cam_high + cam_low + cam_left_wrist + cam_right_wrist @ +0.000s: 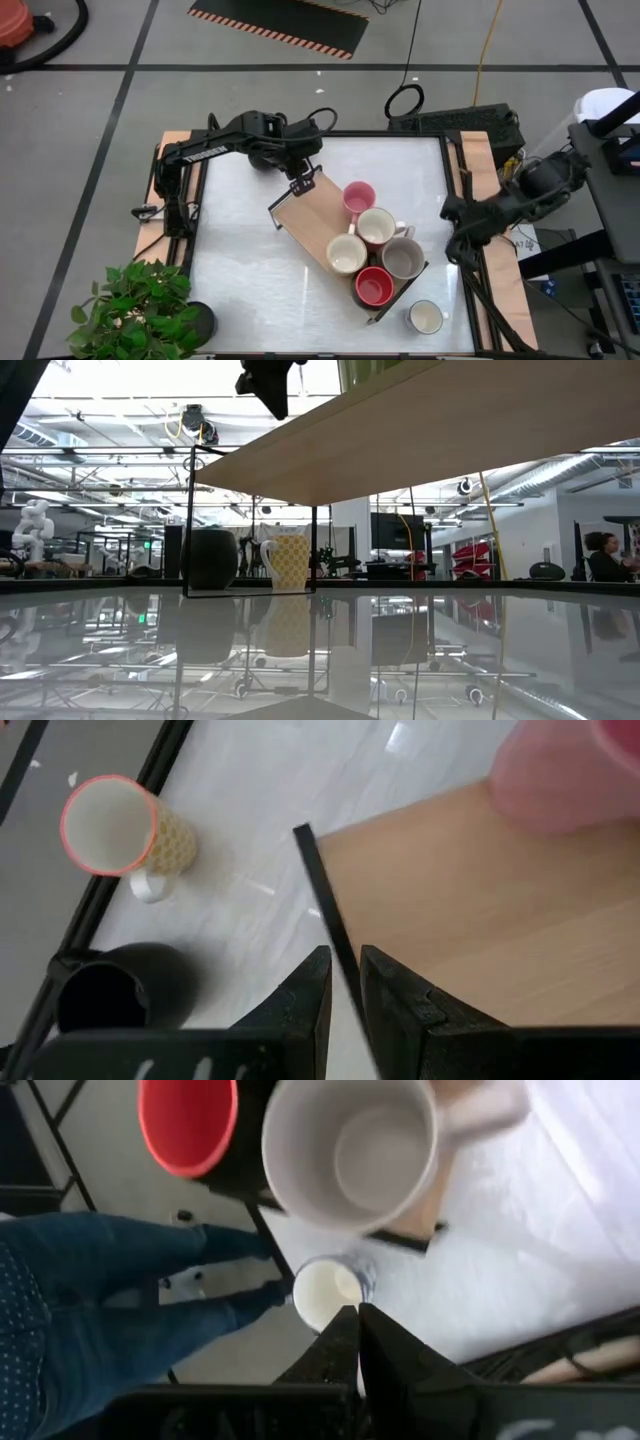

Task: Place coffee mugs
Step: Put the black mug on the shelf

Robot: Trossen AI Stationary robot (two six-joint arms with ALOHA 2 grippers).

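we count five mugs on the wooden tray (310, 212) at centre frame; a cream mug (425, 317) waits lower right. left claw (302, 180) hovers over the tray's wire end; right claw (455, 212), together, idles right.

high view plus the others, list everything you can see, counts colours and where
wooden tray: one, light wood with black wire ends, slanted across the table's middle, standing level
pink mug: one, on the tray
cream mugs: two, on the tray
grey mug: one, on the tray
red mug: one, at the tray's right end
white mug: one, on the table beside the tray's right end
black mug: one, on the table near its edge
patterned mug: one, cream with a pink rim, beside the black one
plant: one, green, at the table's corner
person's legs: blue jeans, beside the table
left gripper: slightly open above the tray's wire end
right gripper: shut, at the table's right edge
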